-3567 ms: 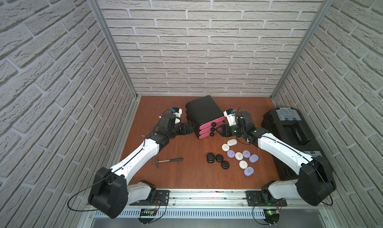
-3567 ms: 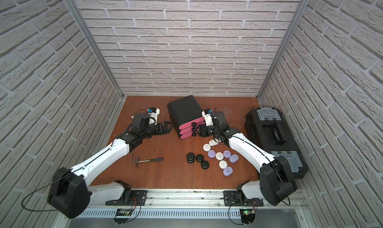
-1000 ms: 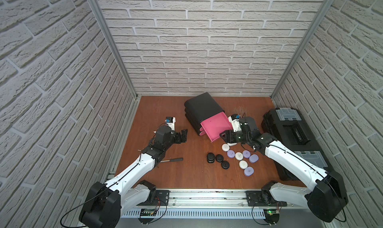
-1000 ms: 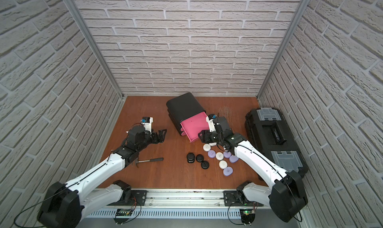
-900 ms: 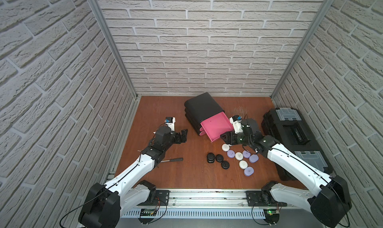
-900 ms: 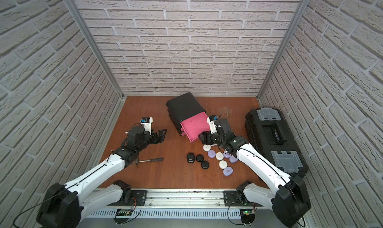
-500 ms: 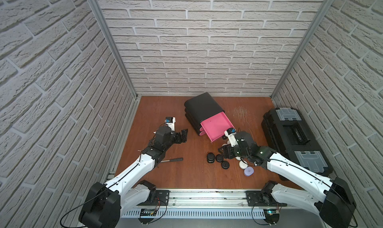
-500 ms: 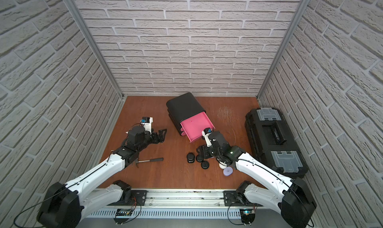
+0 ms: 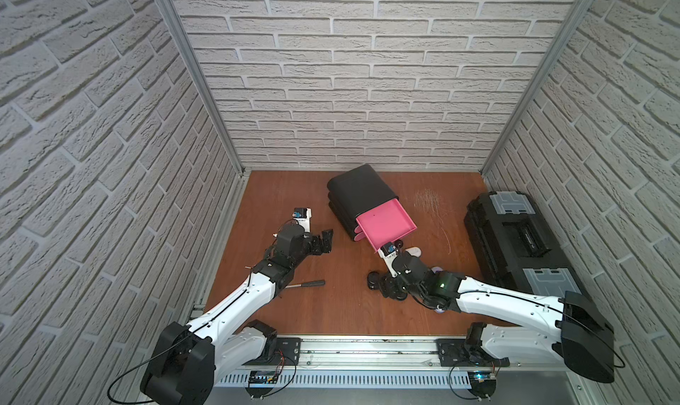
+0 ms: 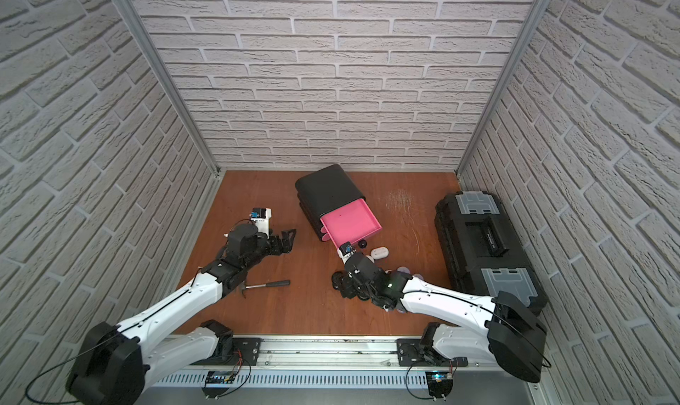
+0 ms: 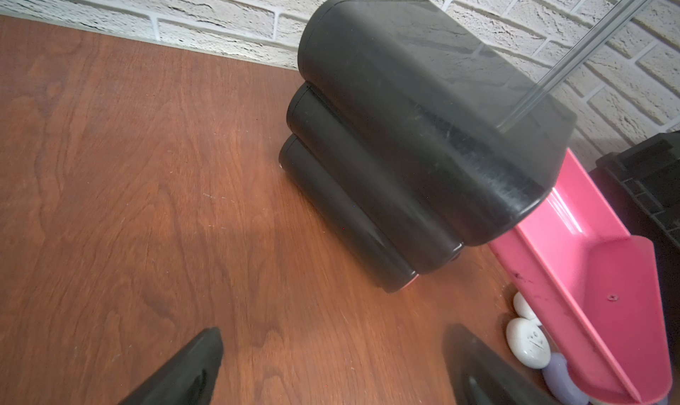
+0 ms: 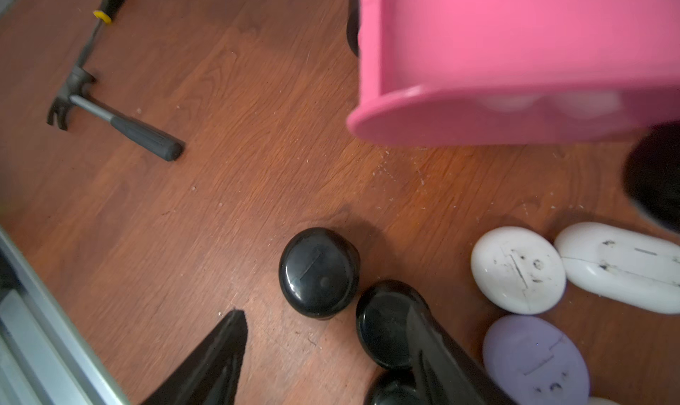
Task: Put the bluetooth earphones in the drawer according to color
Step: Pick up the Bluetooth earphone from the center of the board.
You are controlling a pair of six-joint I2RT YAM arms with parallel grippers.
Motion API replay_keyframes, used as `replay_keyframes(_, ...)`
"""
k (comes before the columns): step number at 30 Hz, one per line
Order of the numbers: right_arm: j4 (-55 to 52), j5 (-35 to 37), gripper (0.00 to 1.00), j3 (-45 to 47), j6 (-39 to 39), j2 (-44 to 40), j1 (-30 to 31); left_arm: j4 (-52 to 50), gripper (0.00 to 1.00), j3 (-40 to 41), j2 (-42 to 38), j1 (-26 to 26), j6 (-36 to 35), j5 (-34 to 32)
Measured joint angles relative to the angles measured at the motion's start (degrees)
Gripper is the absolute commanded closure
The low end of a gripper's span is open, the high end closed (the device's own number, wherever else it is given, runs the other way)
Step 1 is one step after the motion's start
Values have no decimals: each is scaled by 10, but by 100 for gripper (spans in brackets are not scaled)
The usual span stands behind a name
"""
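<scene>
Your right fingers (image 12: 217,355) stand spread and empty over the black earphones (image 12: 318,272) on the worktop (image 12: 239,186), just in front of the pulled-out pink drawer (image 9: 384,224). Your left fingers (image 11: 184,370) are released too, empty, beside the cabinet (image 11: 404,108).

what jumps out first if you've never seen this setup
The bright pink drawer stands pulled out of the top of the black cabinet at the middle back of the table, and looks empty. Just in front of it the right gripper hangs open over the black earphone cases, with white cases and lavender cases beside them.
</scene>
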State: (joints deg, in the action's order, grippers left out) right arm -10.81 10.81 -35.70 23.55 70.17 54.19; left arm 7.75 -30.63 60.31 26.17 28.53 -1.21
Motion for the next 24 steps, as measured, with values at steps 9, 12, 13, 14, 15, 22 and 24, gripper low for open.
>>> replay_keyframes(9, 12, 58, 23, -35, 23, 118, 45, 0, 2, 0, -1, 0, 0, -1)
replay_keyframes(12, 14, 70, 26, -46, 32, 143, 45, 0, 2, 0, -4, 0, 0, -1)
replay_keyframes(13, 15, 73, 29, -49, 35, 149, 45, 0, 2, 0, -6, 0, 0, -1)
replay_keyframes(14, 15, 75, 33, -52, 38, 154, 45, 0, 2, 0, -7, 0, 0, -1)
replay_keyframes(15, 15, 76, 37, -56, 40, 159, 45, 0, 2, 0, -8, 0, 0, -1)
replay_keyframes(22, 17, 77, 69, -65, 49, 168, 46, 0, 2, 0, -10, 0, 0, -1)
replay_keyframes(24, 15, 77, 71, -65, 50, 168, 46, 0, 2, 0, -10, 0, 0, -1)
